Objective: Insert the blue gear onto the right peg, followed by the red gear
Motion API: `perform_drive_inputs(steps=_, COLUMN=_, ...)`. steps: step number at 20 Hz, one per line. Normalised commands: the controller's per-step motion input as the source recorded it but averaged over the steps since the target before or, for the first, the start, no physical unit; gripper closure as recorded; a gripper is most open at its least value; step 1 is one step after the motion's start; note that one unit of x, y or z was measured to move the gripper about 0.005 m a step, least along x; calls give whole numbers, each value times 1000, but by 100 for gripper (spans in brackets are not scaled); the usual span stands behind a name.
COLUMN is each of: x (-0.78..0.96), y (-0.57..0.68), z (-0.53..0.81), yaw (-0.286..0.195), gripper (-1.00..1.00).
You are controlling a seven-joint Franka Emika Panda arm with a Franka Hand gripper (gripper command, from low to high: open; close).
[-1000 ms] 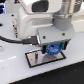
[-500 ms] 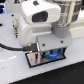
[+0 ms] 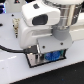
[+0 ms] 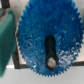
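A plain white tabletop [image 3: 10, 67] fills the scene, with a dark cable [image 3: 12, 50] trailing over it toward the arm on the exterior view's left. The arm's big white head hangs low over the grey plate [image 3: 33, 61] with its black border, hiding most of it.

The blue gear [image 3: 52, 54] sits right down at the plate, under the gripper [image 3: 50, 50]. In the wrist view the blue gear [image 4: 47, 37] fills nearly the whole picture, and the right peg [image 4: 50, 55] shows as a dark pin standing in its centre slot — so the pin looks to be already entering the hole. Whether the gear is fully seated I cannot tell.

I can make out only one of the claw's fingers in the wrist view, so whether it grips the gear or has let go is not clear.

By my judgement the first half is nearly done — the red gear is not in sight anywhere and remains to be fetched. The claw's green finger [image 4: 6, 32] lies just beside the gear's edge in the wrist view; it seems not to block anything.
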Motion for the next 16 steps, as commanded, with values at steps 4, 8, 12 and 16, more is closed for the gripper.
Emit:
perform_drive_inputs(steps=4, x=-130, y=74, z=408, yaw=0, gripper=-100)
perform_drive_inputs(steps=8, x=-369, y=107, z=376, yaw=0, gripper=-100)
perform_drive_inputs(steps=12, x=-450, y=199, z=348, yaw=0, gripper=-100)
perform_drive_inputs(steps=16, x=-542, y=246, z=243, yaw=0, gripper=-100)
